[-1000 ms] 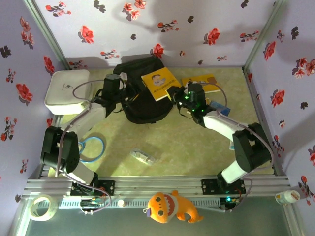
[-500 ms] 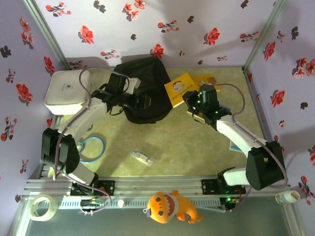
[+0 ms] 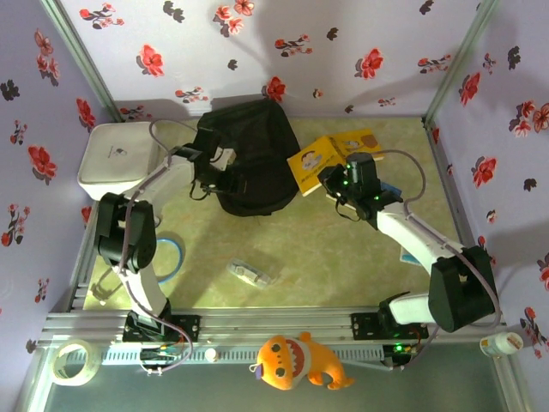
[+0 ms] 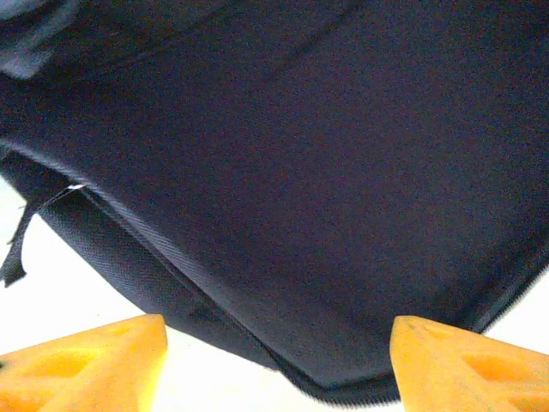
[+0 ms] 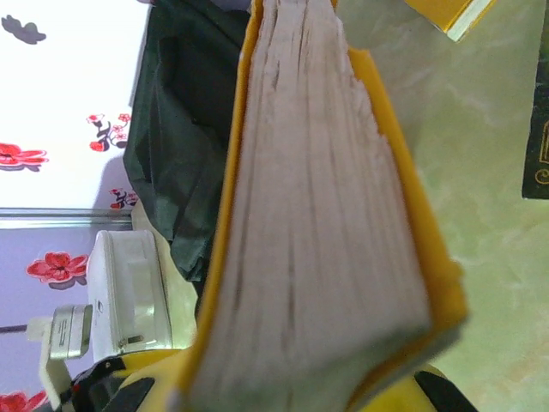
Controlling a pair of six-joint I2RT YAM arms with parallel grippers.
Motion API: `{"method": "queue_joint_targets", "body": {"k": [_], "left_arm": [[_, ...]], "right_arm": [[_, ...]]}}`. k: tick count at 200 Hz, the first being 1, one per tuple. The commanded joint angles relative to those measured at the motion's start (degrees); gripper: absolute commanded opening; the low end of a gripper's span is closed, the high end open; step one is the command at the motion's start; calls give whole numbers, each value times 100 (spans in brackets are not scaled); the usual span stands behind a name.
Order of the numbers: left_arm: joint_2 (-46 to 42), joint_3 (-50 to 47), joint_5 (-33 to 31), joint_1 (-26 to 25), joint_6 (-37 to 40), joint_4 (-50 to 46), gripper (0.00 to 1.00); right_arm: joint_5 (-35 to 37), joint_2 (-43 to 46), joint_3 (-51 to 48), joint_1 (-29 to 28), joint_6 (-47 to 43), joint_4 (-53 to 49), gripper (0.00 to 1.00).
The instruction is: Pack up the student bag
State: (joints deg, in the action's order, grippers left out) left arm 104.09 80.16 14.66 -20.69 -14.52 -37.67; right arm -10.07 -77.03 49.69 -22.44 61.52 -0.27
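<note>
Clamping a yellow book (image 5: 317,215), my right claw (image 5: 287,386) is holding it with the page edges facing the wrist camera and the covers flaring out on both sides. From above, that claw is sitting right of the bag (image 3: 253,159). The book is tilting just beside the bag's right edge, and I cannot tell whether the two are touching.

My left claw (image 4: 274,339) is standing released, its orange fingertips (image 4: 103,352) spread wide. Black fabric of the bag is lying just past them, with a seamed edge running across between the tips. In the overhead view I am seeing this claw over the bag's left side, though I cannot tell if it is touching the fabric.

The bag is lying at the back middle of the table (image 3: 326,249), close to the flowered wall (image 3: 343,51). A second book (image 3: 360,140) is lying right of the bag, behind the held one. A white case (image 3: 116,159) is sitting near the bag's left side. Nearer to me than the bag and well apart from it, a small clear packet (image 3: 249,273) is lying on the table.
</note>
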Motion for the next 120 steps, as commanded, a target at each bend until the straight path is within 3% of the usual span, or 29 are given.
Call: {"method": "queue_joint_targets", "body": {"k": [1, 28, 64, 103, 120], "left_arm": [[32, -193, -10, -130, -1451, 530, 64], [75, -366, -95, -166, -2216, 863, 55], [75, -475, -748, -171, -2672, 550, 52], [252, -419, -543, -304, -2896, 636, 47], [362, -351, -543, -390, -2953, 623, 41]], "right_arm": [[-156, -61, -30, 20, 43, 523, 6], [-232, -134, -3, 13, 62, 550, 7], [-165, -33, -38, 15, 37, 498, 7], [-100, -11, -82, 16, 36, 476, 7], [-101, -21, -100, 20, 53, 502, 7]]}}
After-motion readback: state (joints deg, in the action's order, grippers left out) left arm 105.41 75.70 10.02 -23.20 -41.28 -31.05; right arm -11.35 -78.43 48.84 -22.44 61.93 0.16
